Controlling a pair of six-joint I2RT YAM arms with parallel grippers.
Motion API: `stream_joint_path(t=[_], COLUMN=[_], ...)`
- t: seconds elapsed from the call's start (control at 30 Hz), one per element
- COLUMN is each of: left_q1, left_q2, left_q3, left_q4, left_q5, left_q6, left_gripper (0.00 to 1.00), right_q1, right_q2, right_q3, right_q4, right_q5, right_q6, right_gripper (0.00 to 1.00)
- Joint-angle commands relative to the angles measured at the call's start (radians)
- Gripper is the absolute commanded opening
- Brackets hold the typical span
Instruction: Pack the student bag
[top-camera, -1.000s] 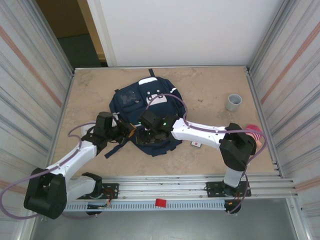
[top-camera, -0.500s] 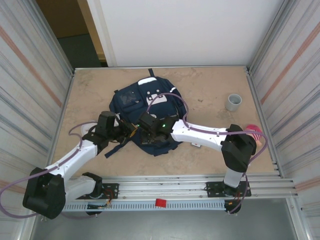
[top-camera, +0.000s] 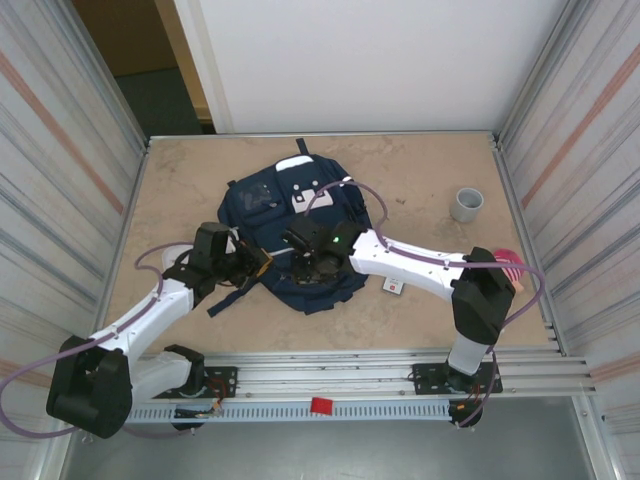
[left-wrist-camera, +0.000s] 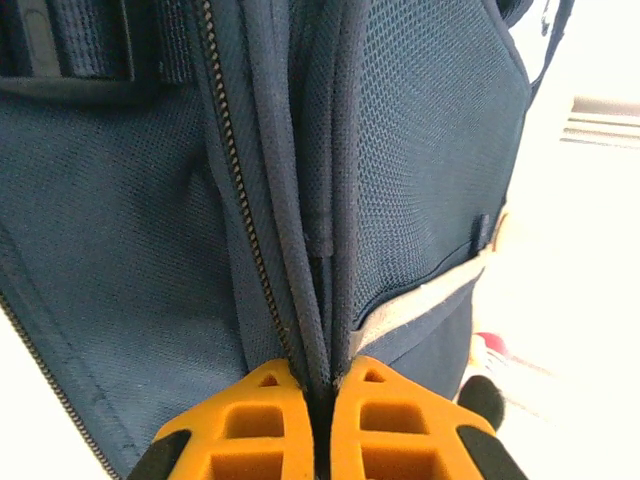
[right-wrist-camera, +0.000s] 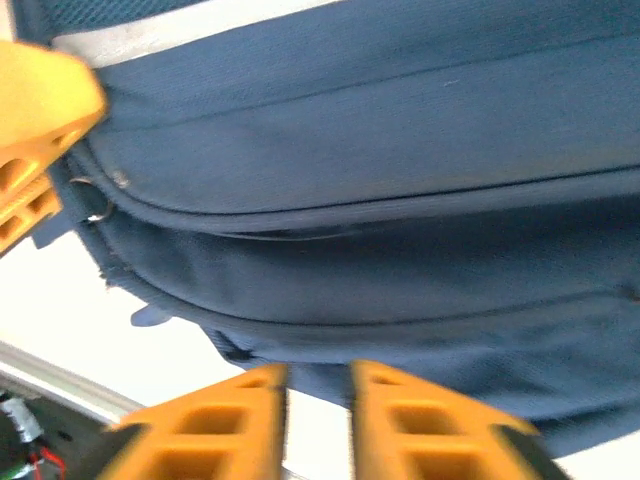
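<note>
The student bag (top-camera: 300, 235), navy with white patches near its top, lies flat in the middle of the table. My left gripper (top-camera: 262, 263) is at its left side, shut on the bag's piped seam beside a zipper (left-wrist-camera: 320, 375); the orange fingers (left-wrist-camera: 250, 420) pinch the fabric. My right gripper (top-camera: 303, 266) hovers over the bag's near half. In the right wrist view its jaws (right-wrist-camera: 318, 372) stand a little apart, the bag's lower edge (right-wrist-camera: 380, 330) just beyond the tips and the pale table showing in the gap. The left gripper's orange finger (right-wrist-camera: 40, 110) shows at that view's upper left.
A grey cup (top-camera: 466, 204) stands at the back right. A small white card with a red mark (top-camera: 393, 286) lies right of the bag, beside the right forearm. A pink and red item (top-camera: 511, 264) sits by the right wall. Metal walls enclose both sides.
My right wrist has shifted a little right and back over the bag, uncovering the white card. The left arm has stayed on the bag's seam.
</note>
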Motion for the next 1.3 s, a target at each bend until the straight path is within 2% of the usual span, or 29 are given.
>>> stream_joint_path(t=[0.0,0.17,0.43,0.6,0.73,0.87,1.03,1.27], left_q1=[-0.017,-0.035,-0.036,-0.045,-0.045,-0.045,-0.047,-0.065], left_q2=[-0.035,-0.070,-0.085,-0.082,-0.080,-0.068,-0.041,-0.041], left_q3=[-0.030,-0.021,-0.030,-0.034,-0.037,-0.039,-0.033,-0.006], left_q4=[0.104,0.126,0.112,0.120,0.118,0.126,0.143,0.145], left_q5=[0.044,0.041,0.051,0.056,0.046,0.040,0.051,0.055], left_q6=[-0.123,-0.166,-0.149,-0.148,-0.146,-0.147,-0.145,-0.142], left_gripper=[0.00,0.01,0.04,0.06,0.07,0.07,0.06,0.07], right_q1=[-0.005,-0.068,-0.148,-0.175,-0.172,-0.151,-0.153,-0.190], right_q2=[-0.072,-0.146,-0.203,-0.209,-0.238,-0.301,-0.339,-0.262], right_q3=[-0.090,-0.258,-0.375,-0.379,-0.372,-0.431,-0.508,-0.511], right_q4=[0.173,0.426,0.708,0.761,0.757,0.756,0.829,0.949], right_q5=[-0.074,-0.091,-0.087,-0.110,-0.156,-0.183,-0.167,-0.158], right_q6=[0.044,0.157,0.207,0.185,0.110,0.081,0.139,0.274], right_gripper=[0.41,0.57,0.58,0.58,0.59,0.64,0.66,0.66])
